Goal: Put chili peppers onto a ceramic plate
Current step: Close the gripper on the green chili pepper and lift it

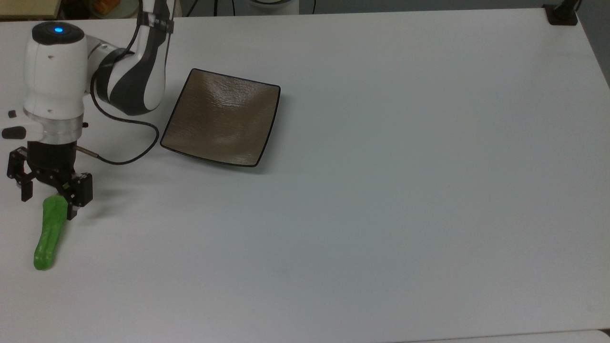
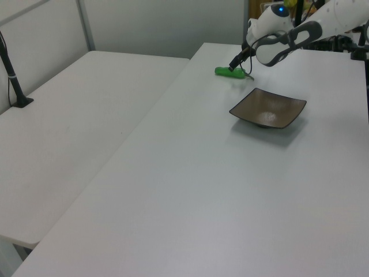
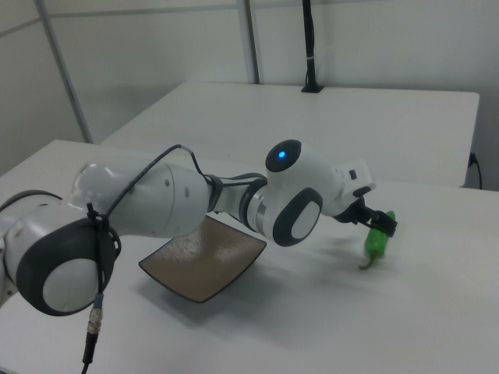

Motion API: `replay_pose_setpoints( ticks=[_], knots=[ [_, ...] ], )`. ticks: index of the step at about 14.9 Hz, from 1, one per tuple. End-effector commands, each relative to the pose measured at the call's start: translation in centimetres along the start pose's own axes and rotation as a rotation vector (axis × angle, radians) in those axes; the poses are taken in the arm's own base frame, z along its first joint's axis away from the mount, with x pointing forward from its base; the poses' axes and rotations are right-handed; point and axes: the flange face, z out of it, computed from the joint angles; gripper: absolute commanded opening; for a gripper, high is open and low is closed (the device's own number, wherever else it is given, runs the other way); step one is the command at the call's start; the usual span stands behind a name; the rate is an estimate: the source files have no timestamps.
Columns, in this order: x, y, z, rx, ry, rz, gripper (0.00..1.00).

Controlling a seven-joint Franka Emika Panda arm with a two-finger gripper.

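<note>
The green chili pepper [image 1: 46, 238] lies near the top view's left edge, with its stem end under my wrist. My gripper [image 1: 47, 207] is open and low over that end, one finger on each side of the pepper. The brown square ceramic plate [image 1: 221, 121] sits empty, up and to the right of the pepper in the top view. In the left view the gripper [image 2: 236, 64] hangs over the pepper [image 2: 223, 71], beyond the plate [image 2: 268, 108]. The right view has the pepper [image 3: 376, 244] just below the gripper [image 3: 376, 224], to the right of the plate [image 3: 204, 263].
A black cable [image 1: 138, 151] loops from my wrist across the table close to the plate's left corner. A black clamp [image 1: 562, 14] sits at the top view's far right corner. A second white table [image 2: 69, 121] adjoins on the left view's left.
</note>
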Motion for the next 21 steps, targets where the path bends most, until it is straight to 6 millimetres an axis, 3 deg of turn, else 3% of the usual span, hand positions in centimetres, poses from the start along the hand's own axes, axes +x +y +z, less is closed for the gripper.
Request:
replay_pose_setpoints(
  ticks=[1,4,5,6,7,11,15,17,21],
  knots=[
    [0.4,0.3,2.2,-0.014,0.027,0.014,1.00],
    [-0.4,0.4,3.2,-0.017,0.013,0.008,1.00],
    [-0.7,0.3,3.5,-0.015,0.007,0.003,0.74],
    [-0.6,0.4,3.5,-0.015,0.010,0.019,0.23],
    [-0.5,0.3,3.5,-0.012,0.010,0.022,0.02],
    [0.1,0.0,2.7,-0.001,0.017,0.033,0.01],
    [2.6,0.3,-1.3,0.034,-0.026,0.076,0.02],
    [4.0,-0.1,-4.8,0.071,-0.155,0.029,0.02],
    [4.6,-2.3,-12.2,0.221,-0.359,-0.090,0.02]
  ],
)
